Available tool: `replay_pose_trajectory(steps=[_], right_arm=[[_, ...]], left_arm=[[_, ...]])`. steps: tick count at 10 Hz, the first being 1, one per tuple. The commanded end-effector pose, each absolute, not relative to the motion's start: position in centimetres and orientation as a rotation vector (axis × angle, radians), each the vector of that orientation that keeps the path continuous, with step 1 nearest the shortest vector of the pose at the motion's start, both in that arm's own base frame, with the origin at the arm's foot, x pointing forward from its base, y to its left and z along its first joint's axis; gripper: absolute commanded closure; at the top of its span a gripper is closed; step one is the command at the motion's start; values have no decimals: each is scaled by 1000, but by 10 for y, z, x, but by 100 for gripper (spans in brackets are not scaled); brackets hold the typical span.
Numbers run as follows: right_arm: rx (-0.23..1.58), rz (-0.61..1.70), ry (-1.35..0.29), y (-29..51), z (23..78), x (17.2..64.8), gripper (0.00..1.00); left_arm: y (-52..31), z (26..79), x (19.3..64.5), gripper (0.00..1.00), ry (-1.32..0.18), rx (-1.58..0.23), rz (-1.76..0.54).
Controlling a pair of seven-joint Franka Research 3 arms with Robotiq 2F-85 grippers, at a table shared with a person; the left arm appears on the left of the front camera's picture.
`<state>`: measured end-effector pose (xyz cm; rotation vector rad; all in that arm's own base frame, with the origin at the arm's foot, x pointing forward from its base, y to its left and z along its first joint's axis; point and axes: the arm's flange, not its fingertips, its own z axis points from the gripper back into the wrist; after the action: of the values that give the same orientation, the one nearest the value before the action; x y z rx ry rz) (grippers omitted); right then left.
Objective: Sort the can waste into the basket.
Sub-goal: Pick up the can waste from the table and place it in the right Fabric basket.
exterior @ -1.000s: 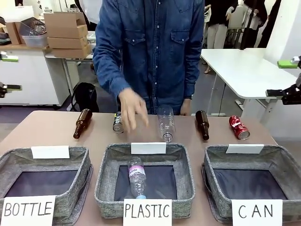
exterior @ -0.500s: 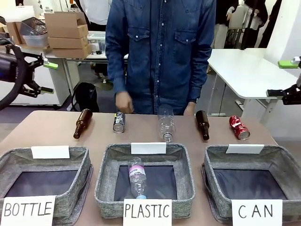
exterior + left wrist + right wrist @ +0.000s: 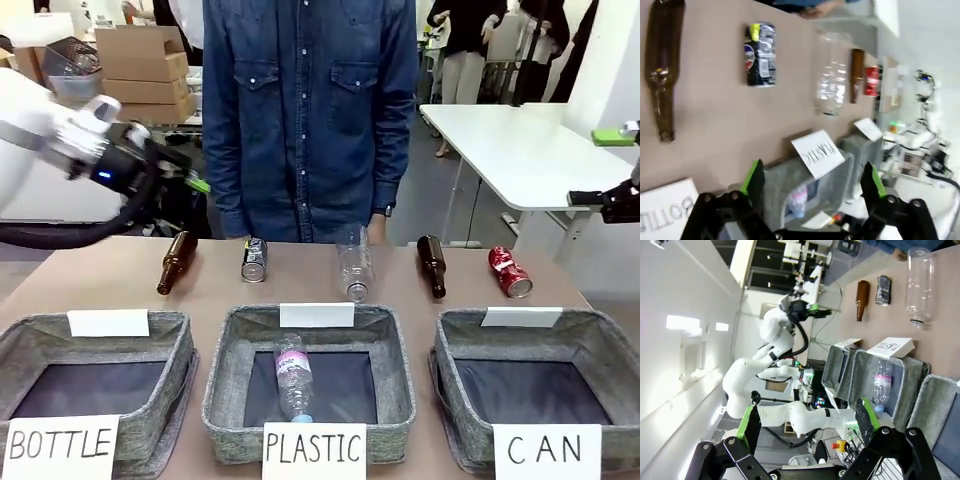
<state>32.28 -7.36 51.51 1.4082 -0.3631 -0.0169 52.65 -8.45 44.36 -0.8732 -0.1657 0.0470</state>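
While the black can (image 3: 254, 259) lies on its side at the far side of the worktop (image 3: 90, 280), between a brown bottle (image 3: 176, 262) and a clear plastic bottle (image 3: 353, 265), the red can (image 3: 509, 271) lies well to its right, beside a second brown bottle (image 3: 431, 265) and just beyond the CAN basket (image 3: 446, 380). The left end effector (image 3: 812, 172) hangs spread wide, gripping nothing. The right end effector (image 3: 806, 412) is equally wide and empty.

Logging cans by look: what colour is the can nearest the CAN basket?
That can is red with white markings, clearest in the front view.
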Motion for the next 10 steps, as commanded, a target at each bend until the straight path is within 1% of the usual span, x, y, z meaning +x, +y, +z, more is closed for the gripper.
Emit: replay_pose_trajectory(steps=[1,5,8,10], right_arm=[[1413,8,-384,-75,515,325,0],[1413,8,-384,-75,515,325,0],[1413,8,-384,-75,515,325,0],[1413,8,-384,-75,515,325,0]], left_arm=[[-111,424,565,0,-134,-712,65],[-203,363,595,0,-80,-449,-28],[-239,330,603,0,-75,-349,-61],[-244,325,606,0,-122,-317,-64]])
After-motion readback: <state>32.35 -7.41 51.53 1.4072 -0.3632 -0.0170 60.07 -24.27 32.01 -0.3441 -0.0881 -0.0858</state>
